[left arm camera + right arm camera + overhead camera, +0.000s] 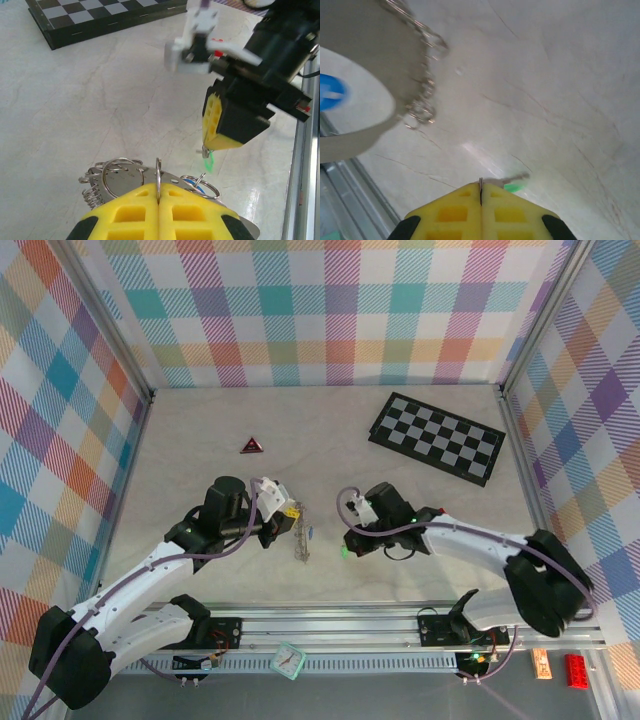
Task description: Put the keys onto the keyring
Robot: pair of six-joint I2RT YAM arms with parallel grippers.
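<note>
Meanwhile, the left gripper (159,189) is pinching the keyring (158,170) edge-up between shut fingers, the rest of it hanging just right. The right gripper (207,146), fingers shut, is gripping one small key (512,177) just right of the ring, not touching.

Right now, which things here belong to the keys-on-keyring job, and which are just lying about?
Part of the job:
- keyring, one of its rings pinched in the shut left gripper
- small key with a green tag, pinched in the shut right gripper

Just lying about:
- chequered board
- red-and-black triangle
</note>
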